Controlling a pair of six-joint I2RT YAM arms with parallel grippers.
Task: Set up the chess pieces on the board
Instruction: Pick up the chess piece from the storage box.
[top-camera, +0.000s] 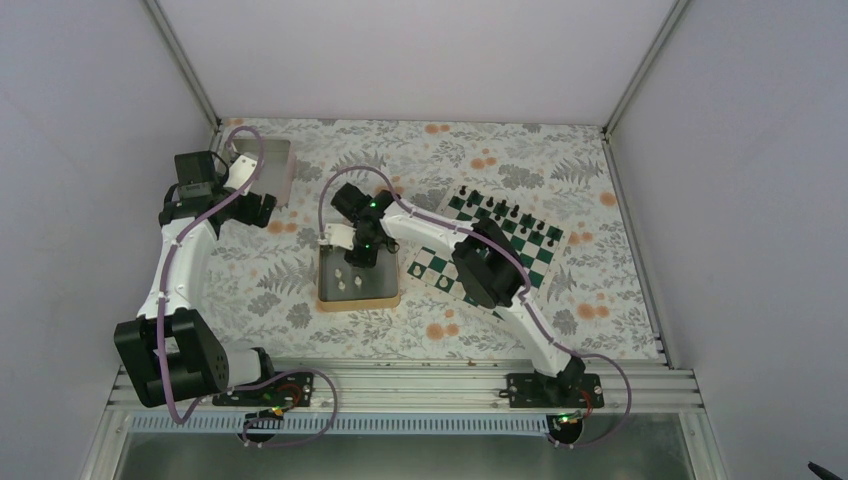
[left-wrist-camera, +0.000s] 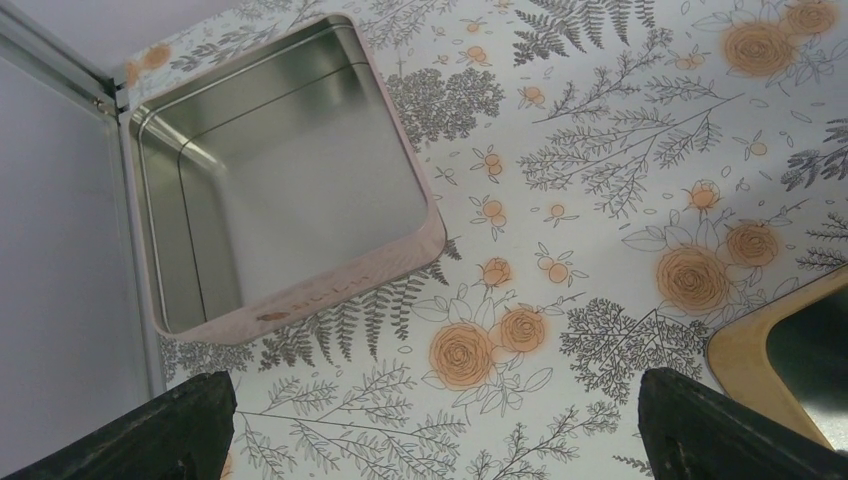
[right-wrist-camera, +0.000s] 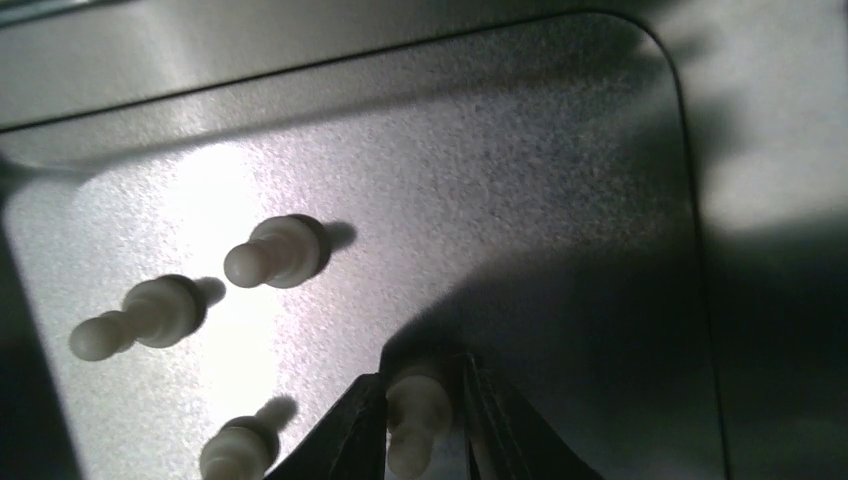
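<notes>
The green-and-white board (top-camera: 536, 262) lies right of centre, with black pieces (top-camera: 497, 209) along its far edge. Several white chess pieces (top-camera: 347, 279) lie in the gold-rimmed tin (top-camera: 358, 300). My right gripper (top-camera: 364, 254) reaches down into this tin. In the right wrist view the right gripper (right-wrist-camera: 420, 415) is closing on one white chess piece (right-wrist-camera: 413, 405), at the tin floor. Three more white pieces (right-wrist-camera: 274, 252) lie to its left. My left gripper (left-wrist-camera: 437, 440) is open and empty above the floral cloth, near the pinkish tray (left-wrist-camera: 330, 285).
The pinkish tray (top-camera: 281, 168) stands at the back left with nothing in it. A corner of the gold-rimmed tin (left-wrist-camera: 750, 352) shows at the right of the left wrist view. The right arm's forearm (top-camera: 487, 265) crosses over the board's near left part.
</notes>
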